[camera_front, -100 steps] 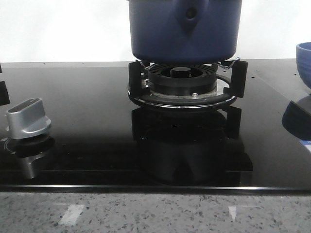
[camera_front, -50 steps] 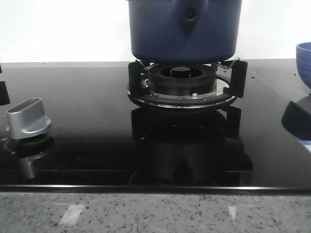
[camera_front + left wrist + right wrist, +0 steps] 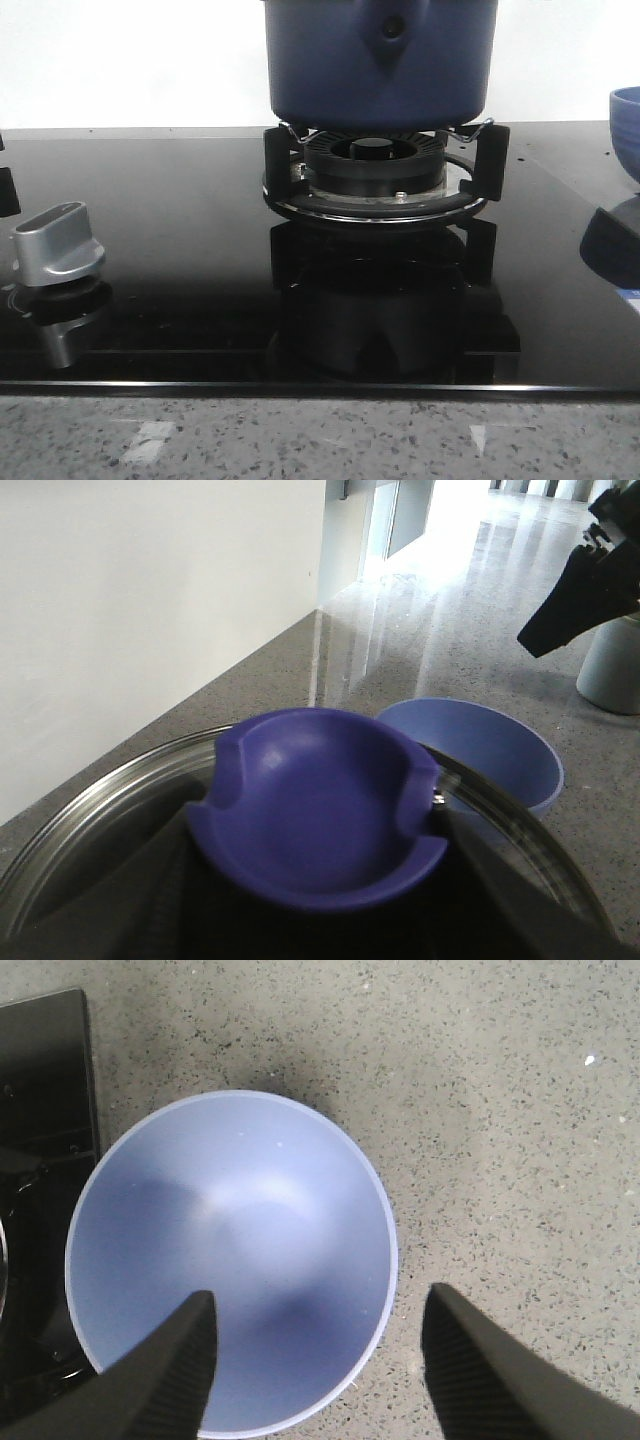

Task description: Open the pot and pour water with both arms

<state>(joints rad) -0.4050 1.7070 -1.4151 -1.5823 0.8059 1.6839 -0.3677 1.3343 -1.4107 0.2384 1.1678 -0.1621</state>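
No visible shift in front view over last second: pot (image 3: 380,60) unmoved on burner stand (image 3: 375,175), lid (image 3: 120,810) on, left tool over knob (image 3: 315,815) with spread unreadable, right tool (image 3: 315,1360) spread above bowl (image 3: 230,1250); opening not begun.
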